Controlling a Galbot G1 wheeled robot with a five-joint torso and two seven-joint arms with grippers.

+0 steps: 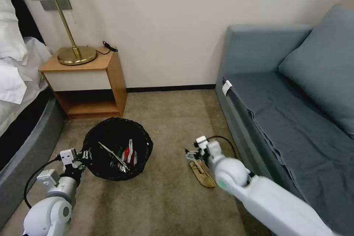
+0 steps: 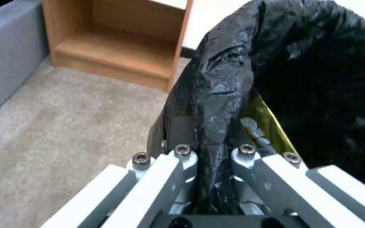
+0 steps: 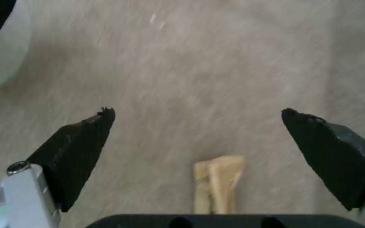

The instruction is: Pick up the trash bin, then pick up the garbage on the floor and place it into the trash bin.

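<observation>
Your left gripper (image 1: 82,156) is clamped on the rim of the trash bin (image 1: 142,138), pinching a fold of its black plastic bag (image 2: 220,95) between the fingers (image 2: 182,158); the left wrist view shows the bag squeezed tight in the narrow gap. The bin sits in front of the wooden nightstand (image 1: 112,77), on or just over the beige carpet (image 1: 166,199) (you cannot tell from here whether its base touches the floor). Look inside it from the head view and you find a red-and-white carton (image 1: 127,153) lying among other litter, and the left wrist view catches a shiny gold wrapper (image 2: 269,126) against the inner wall of the bag.

Your right gripper (image 1: 191,155) hangs low over the carpet beside the blue-grey sofa (image 1: 287,118), well apart from the bin. Its fingers (image 3: 77,152) are spread wide with nothing between them. The flat tan scrap (image 1: 202,174) lies on the carpet just beneath and slightly behind the fingertips; in the right wrist view you see the scrap's end (image 3: 218,183) between the two dark pads, closer to the palm, touching neither.
</observation>
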